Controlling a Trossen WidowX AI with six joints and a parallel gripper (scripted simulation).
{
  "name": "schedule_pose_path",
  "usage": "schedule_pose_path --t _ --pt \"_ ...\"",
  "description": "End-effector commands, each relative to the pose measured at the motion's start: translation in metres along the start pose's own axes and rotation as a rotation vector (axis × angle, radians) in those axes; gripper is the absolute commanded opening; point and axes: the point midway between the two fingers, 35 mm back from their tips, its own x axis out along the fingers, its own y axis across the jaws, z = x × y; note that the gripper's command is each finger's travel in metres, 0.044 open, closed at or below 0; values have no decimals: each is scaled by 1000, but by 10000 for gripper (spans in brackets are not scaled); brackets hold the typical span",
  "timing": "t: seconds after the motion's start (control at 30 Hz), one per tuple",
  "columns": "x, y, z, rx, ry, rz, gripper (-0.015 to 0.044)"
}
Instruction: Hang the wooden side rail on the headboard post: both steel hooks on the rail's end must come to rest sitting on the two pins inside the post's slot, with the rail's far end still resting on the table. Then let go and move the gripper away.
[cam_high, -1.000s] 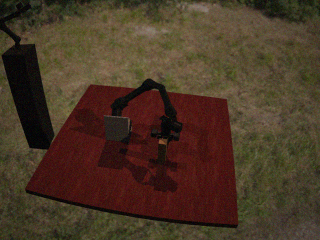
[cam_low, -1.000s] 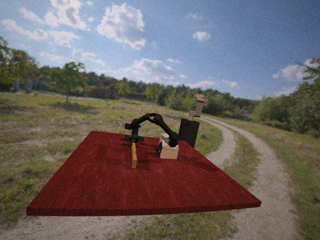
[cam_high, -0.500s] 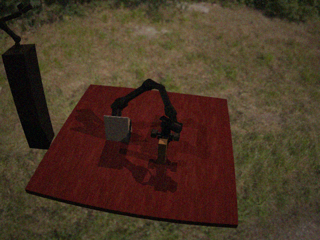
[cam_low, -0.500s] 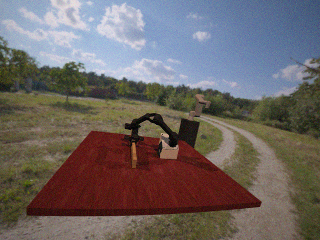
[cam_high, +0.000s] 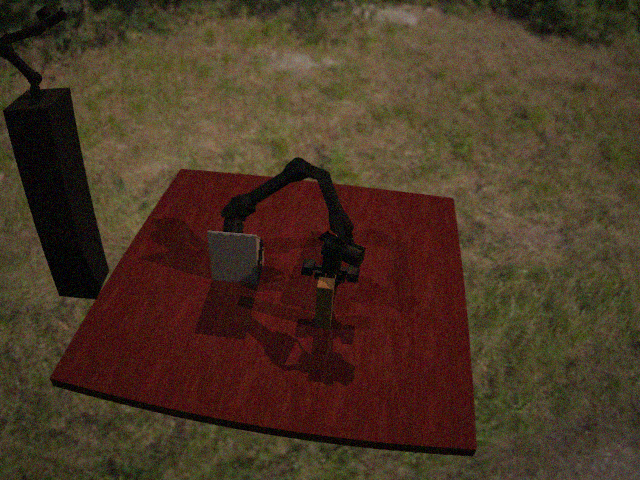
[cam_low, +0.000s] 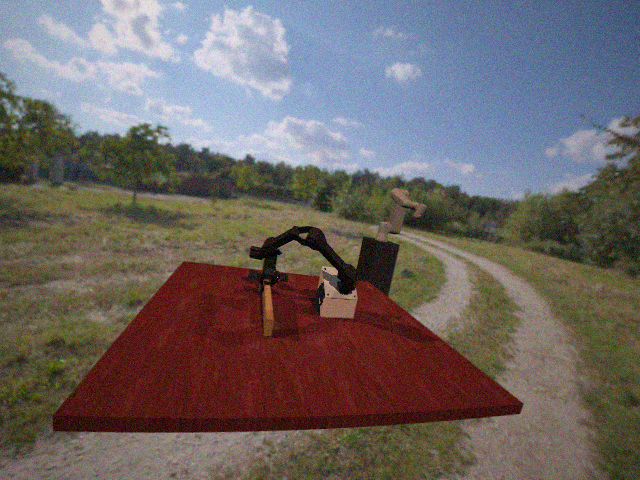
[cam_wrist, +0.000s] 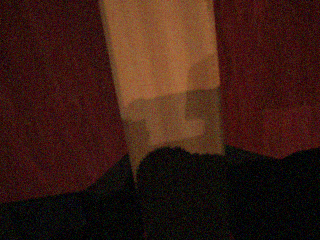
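Observation:
The wooden side rail (cam_low: 267, 312) (cam_wrist: 160, 55) runs from under my gripper (cam_high: 330, 272) (cam_low: 266, 279) towards the exterior camera, its near end low at the table. Whether that end touches the table is hard to tell. The gripper points down and is shut on the rail. In the top view, a narrow wooden face (cam_high: 324, 304) with a lit top stands just below the gripper. I cannot tell whether it is the rail's end or the headboard post. The hooks, the slot and the pins cannot be made out. Dark gripper parts cover the lower wrist view.
A pale box (cam_high: 233, 258) (cam_low: 338, 308) stands on the red table (cam_high: 408, 361) (cam_low: 217, 382) beside the arm's base. A dark pedestal (cam_high: 54, 196) (cam_low: 377, 263) carrying another arm stands beyond the table's edge.

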Motion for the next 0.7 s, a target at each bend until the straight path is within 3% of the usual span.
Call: schedule_pose_path --t 0.0,0.67 --pt "-4 -2 -4 0 6 -11 0" --pt "-5 -1 -6 0 6 -11 0"
